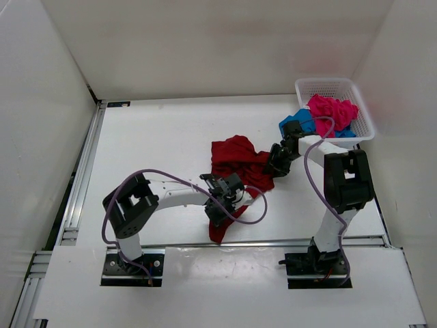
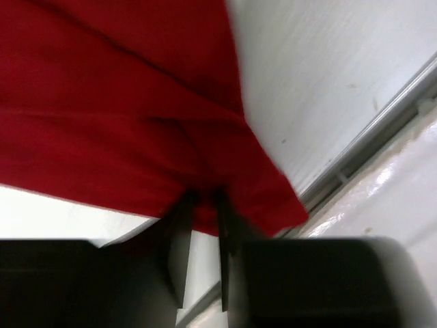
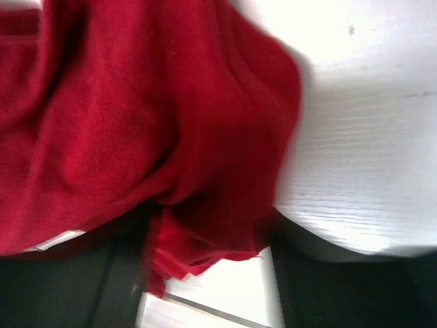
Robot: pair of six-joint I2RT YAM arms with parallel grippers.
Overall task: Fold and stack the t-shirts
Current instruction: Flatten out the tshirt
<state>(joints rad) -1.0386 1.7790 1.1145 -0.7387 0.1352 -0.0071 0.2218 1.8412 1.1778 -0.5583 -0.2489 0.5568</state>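
Open table (image 1: 157,137) on my left and far side, free passage, dark red shirt (image 1: 235,162) heaped across centre, white basket (image 1: 362,102) blocking far-right corner, blue shirt (image 1: 297,124) bulging past its left rim, walls (image 1: 205,48) closing three sides.

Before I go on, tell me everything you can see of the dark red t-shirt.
The dark red t-shirt is soft knit-looking fabric, crumpled and unfolded, lying on the table outside the basket. A narrow tail trails toward the near edge. The left tool pinches its lower edge; the right tool straddles a bunched fold on the side nearer the basket, grip unclear.
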